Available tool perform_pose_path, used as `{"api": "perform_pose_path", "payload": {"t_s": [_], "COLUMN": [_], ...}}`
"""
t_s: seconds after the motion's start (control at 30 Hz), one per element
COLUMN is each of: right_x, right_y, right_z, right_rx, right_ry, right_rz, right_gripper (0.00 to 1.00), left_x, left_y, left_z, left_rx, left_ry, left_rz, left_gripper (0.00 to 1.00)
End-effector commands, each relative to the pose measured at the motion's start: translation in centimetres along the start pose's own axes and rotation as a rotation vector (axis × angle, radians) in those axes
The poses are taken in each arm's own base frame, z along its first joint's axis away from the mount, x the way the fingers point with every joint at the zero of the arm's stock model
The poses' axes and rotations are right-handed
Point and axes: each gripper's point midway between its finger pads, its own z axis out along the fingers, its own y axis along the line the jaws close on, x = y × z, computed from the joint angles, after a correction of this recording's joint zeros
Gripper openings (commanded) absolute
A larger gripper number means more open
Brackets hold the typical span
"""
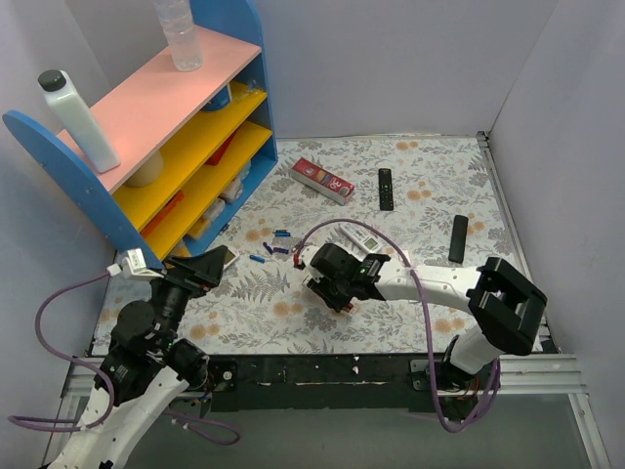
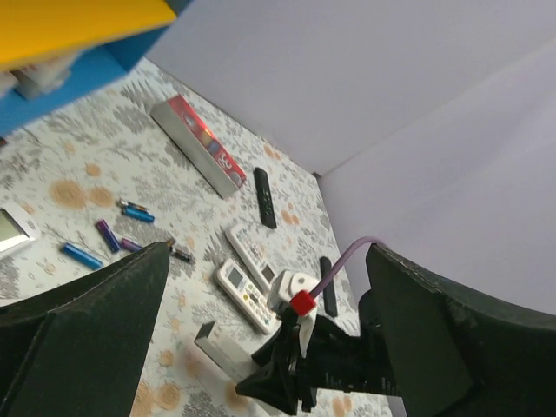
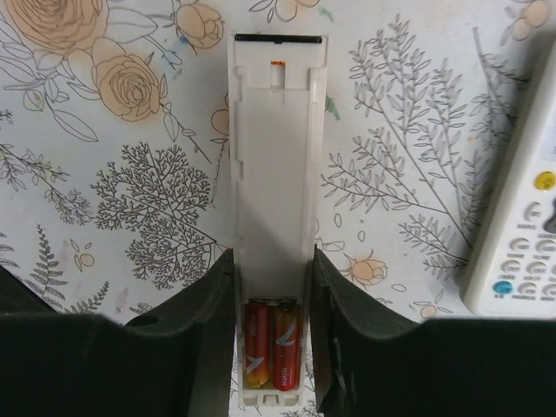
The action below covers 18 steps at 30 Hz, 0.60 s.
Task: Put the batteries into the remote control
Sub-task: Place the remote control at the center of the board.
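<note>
The remote control [image 3: 274, 148] lies back-up on the floral table, a slim white bar with its cover off. Two red batteries [image 3: 272, 343] sit side by side in its compartment. My right gripper [image 3: 274, 261] is shut on the remote's long sides at the compartment end; the top view shows this gripper [image 1: 332, 281] at mid-table, covering the remote. Several loose batteries [image 1: 270, 248] with blue and dark wraps lie to its left, and the left wrist view shows those batteries [image 2: 108, 235] too. My left gripper [image 1: 202, 266] hovers at the table's left, open wide and holding nothing.
Two wider white remotes [image 2: 245, 294] lie just behind the right gripper. Two black remotes [image 1: 386, 188] [image 1: 458, 237] and a red box [image 1: 322, 179] lie farther back. The blue shelf unit [image 1: 176, 147] fills the far left. A small white device [image 2: 13, 228] lies near the shelf's foot.
</note>
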Motion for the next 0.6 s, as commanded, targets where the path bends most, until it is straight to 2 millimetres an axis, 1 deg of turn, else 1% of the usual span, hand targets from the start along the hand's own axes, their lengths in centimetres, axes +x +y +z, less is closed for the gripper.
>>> {"api": "perform_pose_path", "payload": {"t_s": [0.0,0.03,0.07,0.13,0.17,0.2,0.27,0.3,0.33,0.37,0.43,0.47,0.53,0.57], "right_x": [-0.5,-0.5,0.0,0.0,0.3,0.6,0.6,0.7,0.4,0.3,-0.1,-0.7,-1.1,-2.0], "right_y": [0.9,1.0,1.2,1.4,1.6,1.6,1.8,1.8,1.8,1.7,1.7,1.5,1.2,0.5], "right_z": [1.2,1.5,2.0,2.3,2.6,2.7,2.7,2.6,2.5,2.2,1.6,1.0,0.2,-0.7], "right_rx": [-0.048,-0.051,-0.060,-0.071,-0.081,-0.085,-0.094,-0.095,-0.097,-0.094,-0.090,-0.081,-0.068,-0.046], "right_ry": [0.012,0.020,0.045,0.058,0.073,0.087,0.097,0.107,0.105,0.103,0.099,0.079,0.077,0.047], "right_rz": [-0.013,-0.015,-0.017,-0.021,-0.025,-0.025,-0.027,-0.027,-0.027,-0.023,-0.018,-0.011,0.014,0.049], "right_gripper": [0.13,0.14,0.15,0.19,0.21,0.29,0.41,0.52,0.58,0.66,0.74,0.79,0.83,0.86], "left_x": [-2.3,-2.4,-2.6,-2.6,-2.5,-2.6,-2.4,-2.3,-2.1,-1.9,-1.7,-1.7,-1.6,-1.5], "left_y": [1.4,1.1,0.7,0.6,0.3,0.3,0.3,0.3,0.2,0.2,0.2,0.3,0.3,0.4], "left_z": [-1.3,-1.5,-1.5,-1.5,-1.6,-1.6,-1.4,-1.4,-1.2,-1.1,-1.0,-1.0,-0.8,-0.7], "left_rx": [-0.070,-0.044,-0.023,-0.005,0.012,0.014,0.020,0.021,0.028,0.032,0.030,0.027,0.019,0.019], "left_ry": [-0.066,-0.066,-0.075,-0.074,-0.071,-0.073,-0.070,-0.069,-0.063,-0.051,-0.042,-0.039,-0.032,-0.028], "left_rz": [0.166,0.211,0.221,0.245,0.261,0.266,0.280,0.282,0.286,0.293,0.306,0.309,0.321,0.325], "left_gripper": [0.98,0.98,0.98,0.98,0.98,0.98,0.98,0.98,0.98,0.98,0.98,0.98,0.98,0.98]}}
